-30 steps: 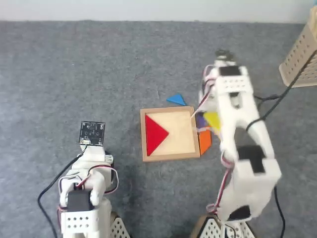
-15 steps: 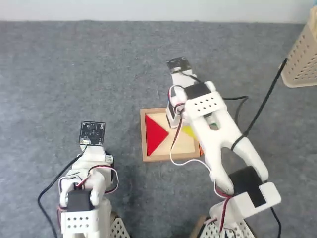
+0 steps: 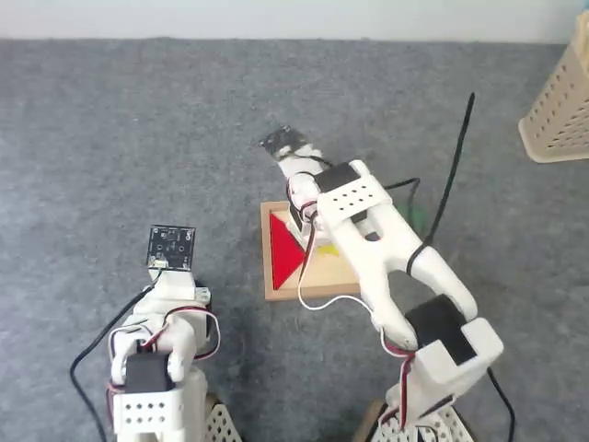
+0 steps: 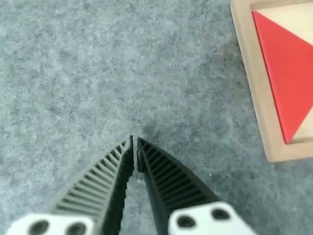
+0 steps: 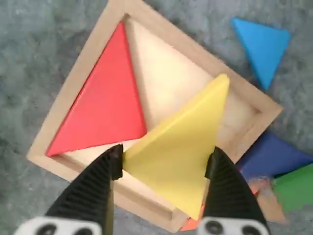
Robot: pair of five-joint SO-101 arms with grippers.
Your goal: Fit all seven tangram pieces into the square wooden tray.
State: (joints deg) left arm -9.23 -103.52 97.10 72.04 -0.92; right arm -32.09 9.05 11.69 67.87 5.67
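The square wooden tray [image 5: 74, 82] lies on grey carpet with a red triangle [image 5: 102, 117] flat in one side of it. My right gripper [image 5: 164, 164] is shut on a yellow triangle [image 5: 181, 156], which hangs tilted over the tray's bare floor. In the high view the right arm [image 3: 368, 230] stretches over the tray [image 3: 276, 293] and hides much of it; the red triangle [image 3: 283, 250] shows beside it. A light blue triangle [image 5: 264, 46], a dark blue piece [image 5: 274, 156], a green piece [image 5: 293, 188] and an orange piece [image 5: 191, 224] lie outside the tray. My left gripper [image 4: 134, 142] is shut and empty over the carpet, short of the tray [image 4: 254, 98].
A slatted beige basket [image 3: 561, 101] stands at the far right edge. The left arm [image 3: 156, 350] is folded back at the near left. Black and white cables trail from the right arm beside the tray. Open carpet lies to the left and behind.
The right arm has swung left from beside the tray's right edge to over the tray, carrying the yellow triangle. The left arm has not moved.
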